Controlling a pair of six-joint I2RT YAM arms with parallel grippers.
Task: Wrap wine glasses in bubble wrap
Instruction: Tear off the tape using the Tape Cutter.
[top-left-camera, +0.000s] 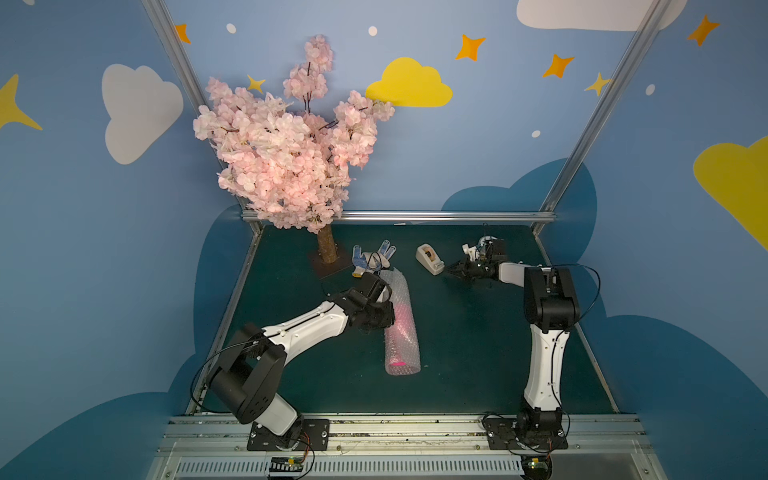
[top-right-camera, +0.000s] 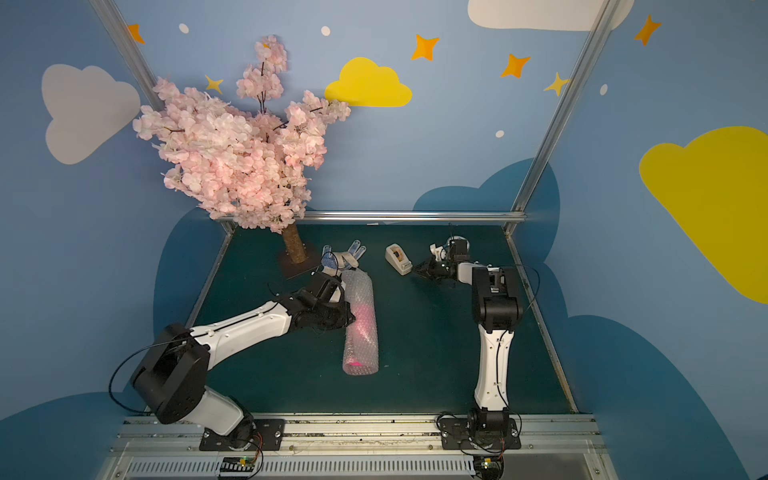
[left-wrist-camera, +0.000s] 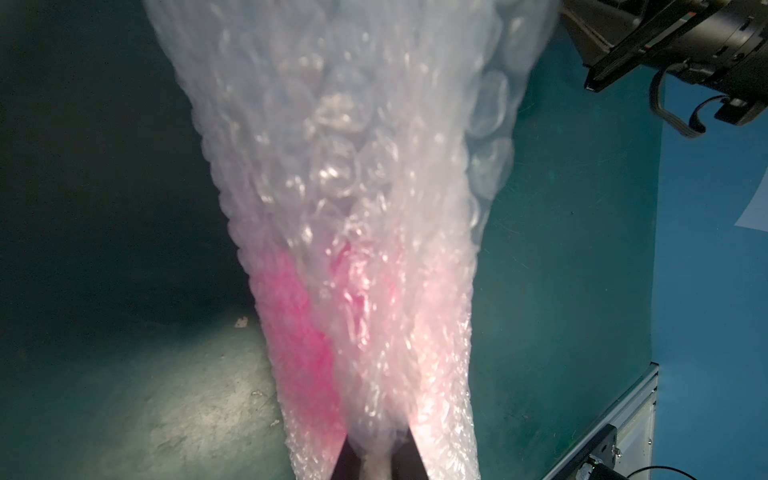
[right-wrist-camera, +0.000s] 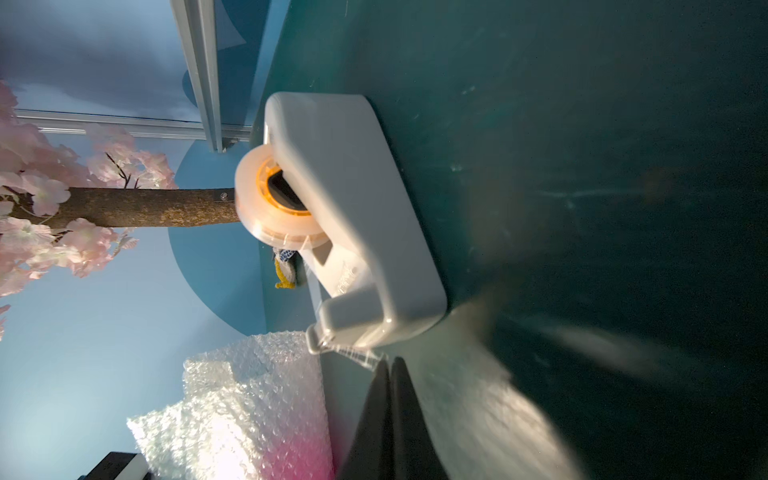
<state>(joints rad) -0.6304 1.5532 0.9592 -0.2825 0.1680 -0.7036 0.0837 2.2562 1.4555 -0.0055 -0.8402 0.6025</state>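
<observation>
Jaws of left gripper (left-wrist-camera: 376, 442) clamped on bubble wrap (top-left-camera: 401, 328), at the roll's 9 o'clock side. Pink goblet (top-left-camera: 400, 363) inside the roll, lying 12-to-6 mid-mat (top-left-camera: 469, 353). Jaws of right gripper (right-wrist-camera: 390, 365) pressed together at tape dispenser (top-left-camera: 430, 259) cutter, 1 o'clock of roll. Glove (top-left-camera: 370, 257) at the roll's 12 o'clock end.

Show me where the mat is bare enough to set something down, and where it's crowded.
Widest bare patch: the mat between the bubble wrap roll and the right arm. Also bare: the strip between the roll's near end and the mat's front edge. Crowded: the back, where tree trunk, glove, tape dispenser and right claw cluster.
</observation>
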